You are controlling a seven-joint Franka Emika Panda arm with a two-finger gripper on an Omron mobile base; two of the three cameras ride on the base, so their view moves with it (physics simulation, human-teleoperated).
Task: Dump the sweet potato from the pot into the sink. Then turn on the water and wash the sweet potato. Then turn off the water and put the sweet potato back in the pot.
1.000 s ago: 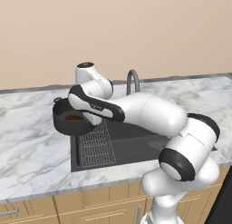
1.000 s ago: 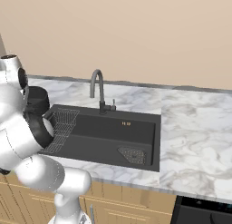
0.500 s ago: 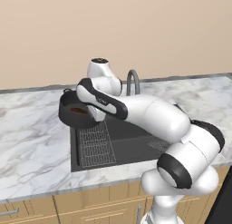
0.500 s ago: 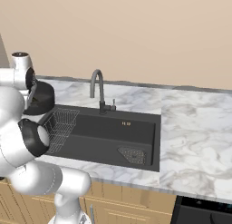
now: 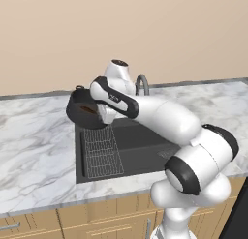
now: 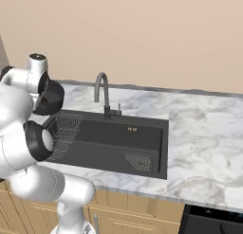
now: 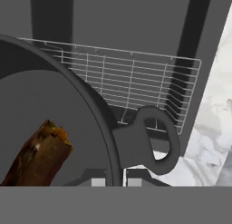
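Claw: the robot's small dark two-finger claw point(image 7: 114, 181) is pinched tight on the pot's edge, right beside one loop handle. It holds the pot up in the air.
Sweet potato: the small, long, reddish-brown sweet potato point(image 7: 37, 155) lies inside the pot, on its dark floor. It shows as a little brown spot point(image 5: 88, 109) from the left base view too. It is not in the sink yet.
Pot: the round, dark grey, shallow cooking pot point(image 5: 85, 110) is off the counter and tipped a bit. It hangs over the left end of the sink, just above the wire rack. Its loop handle point(image 7: 154, 139) sticks out past the claw.
Rack: the thin wire grid rack point(image 5: 100, 150) sits in the left part of the sink, right under the pot.
Sink: the big, dark grey, box-shaped sink point(image 6: 116, 142) has a drain strainer point(image 6: 138, 161) in the right part of its floor.
Faucet: the curved grey faucet point(image 6: 102, 94) stands behind the sink. No water can be seen coming from it.
Step now: it looks like the first step, dumping the sweet potato.
Next move: the pot likely needs to tip much more, so the sweet potato slides over the edge. It may land on the rack.
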